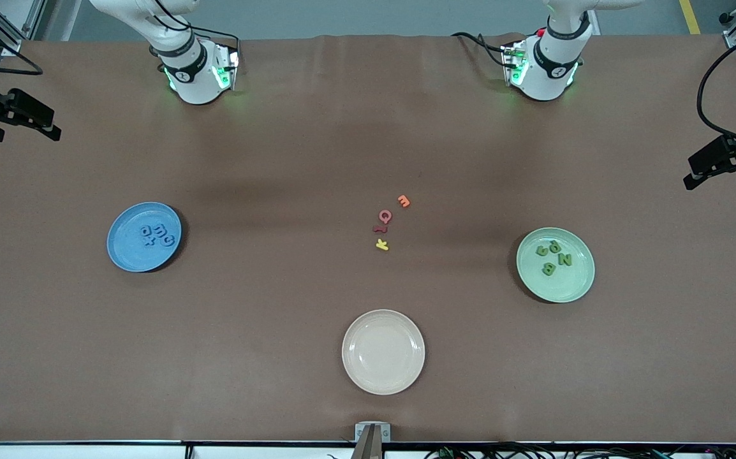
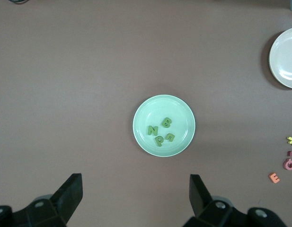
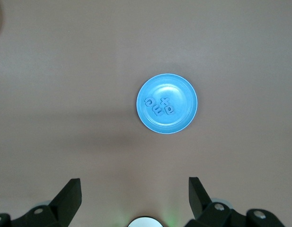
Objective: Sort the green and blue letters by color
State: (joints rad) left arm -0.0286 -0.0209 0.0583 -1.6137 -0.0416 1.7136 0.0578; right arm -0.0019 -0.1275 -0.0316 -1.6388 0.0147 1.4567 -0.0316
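Round glossy blue plate (image 1: 119, 250) toward right arm's end: 4 chunky blue foam letters (image 1: 157, 235) in it. Round pale green plate (image 1: 575, 280) toward left arm's end: 4 green foam letters (image 1: 554, 256). Cream ribbed plate (image 1: 383, 351) nearest camera. Left gripper (image 2: 136, 194) high over green plate, fingers spread wide, holding nothing. Right gripper (image 3: 135, 194) high over blue plate, likewise open-fingered. Orange, red and yellow letters (image 1: 388, 222) mid-table on brown matte cloth (image 1: 279, 159).
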